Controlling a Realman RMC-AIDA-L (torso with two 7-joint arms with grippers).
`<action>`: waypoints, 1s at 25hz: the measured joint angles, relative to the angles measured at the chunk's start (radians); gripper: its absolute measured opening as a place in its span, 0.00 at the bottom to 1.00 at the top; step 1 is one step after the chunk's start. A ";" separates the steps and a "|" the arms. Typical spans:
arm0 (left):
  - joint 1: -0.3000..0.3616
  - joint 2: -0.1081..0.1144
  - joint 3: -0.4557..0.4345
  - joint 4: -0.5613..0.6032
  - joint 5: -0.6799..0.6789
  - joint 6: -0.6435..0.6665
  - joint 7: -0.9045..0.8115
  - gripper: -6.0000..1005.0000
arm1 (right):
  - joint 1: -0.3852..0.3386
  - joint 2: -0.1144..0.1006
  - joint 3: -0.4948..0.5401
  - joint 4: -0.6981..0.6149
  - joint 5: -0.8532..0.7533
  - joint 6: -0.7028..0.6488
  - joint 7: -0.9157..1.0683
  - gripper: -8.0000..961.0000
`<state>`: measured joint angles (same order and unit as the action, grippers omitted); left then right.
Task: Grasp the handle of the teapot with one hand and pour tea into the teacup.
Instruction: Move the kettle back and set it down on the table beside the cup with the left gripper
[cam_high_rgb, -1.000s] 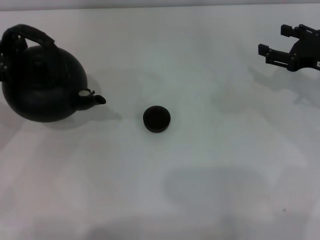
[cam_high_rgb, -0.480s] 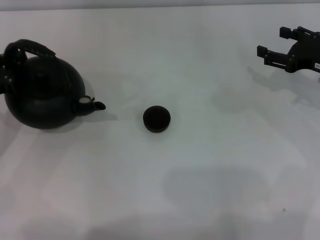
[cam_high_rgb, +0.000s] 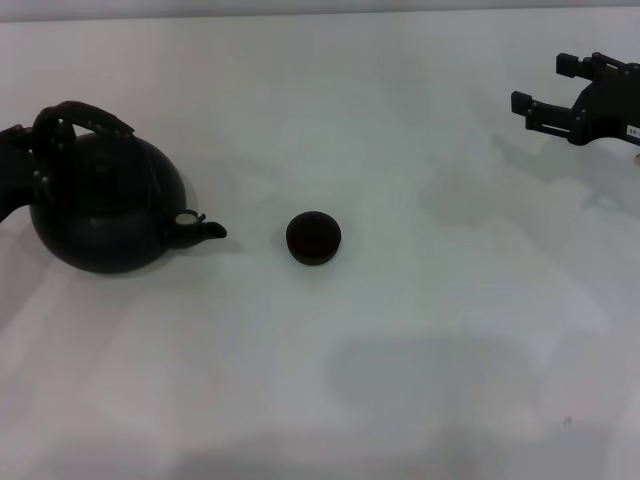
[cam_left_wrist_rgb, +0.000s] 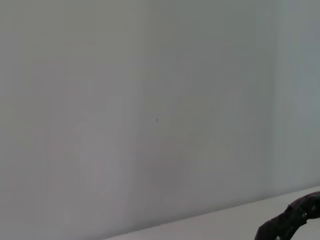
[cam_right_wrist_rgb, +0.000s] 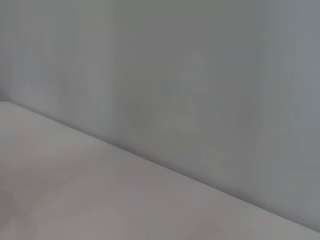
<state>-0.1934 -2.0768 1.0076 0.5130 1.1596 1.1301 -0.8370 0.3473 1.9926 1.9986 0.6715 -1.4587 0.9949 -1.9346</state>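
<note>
The round black teapot (cam_high_rgb: 105, 210) is at the left of the head view, its short spout (cam_high_rgb: 208, 230) pointing right toward the teacup (cam_high_rgb: 314, 238). The small dark teacup stands on the white table, about a cup's width beyond the spout tip. My left gripper (cam_high_rgb: 38, 150) reaches in from the left edge and is shut on the rear end of the arched handle (cam_high_rgb: 85, 115). A dark curved piece (cam_left_wrist_rgb: 290, 225) shows in a corner of the left wrist view. My right gripper (cam_high_rgb: 548, 85) hovers open at the far right, away from both.
The white table (cam_high_rgb: 420, 330) spreads around the cup and pot with nothing else on it. A pale wall runs along the table's far edge. The right wrist view shows only table surface and wall.
The teapot, held by my left gripper, has moved down toward the table. The right gripper has barely shifted.
</note>
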 joint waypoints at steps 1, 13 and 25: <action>-0.001 0.000 0.000 -0.005 -0.002 0.000 0.003 0.14 | 0.001 0.000 0.000 0.000 -0.001 0.000 0.000 0.88; -0.004 0.002 -0.001 -0.046 -0.049 0.005 0.057 0.17 | 0.001 0.001 0.000 -0.006 -0.002 0.001 0.000 0.88; 0.002 0.000 -0.010 -0.060 -0.050 0.004 0.078 0.28 | 0.001 0.001 0.000 -0.007 -0.002 0.001 0.000 0.88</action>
<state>-0.1910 -2.0767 0.9980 0.4528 1.1097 1.1338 -0.7588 0.3481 1.9941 1.9988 0.6641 -1.4604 0.9955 -1.9342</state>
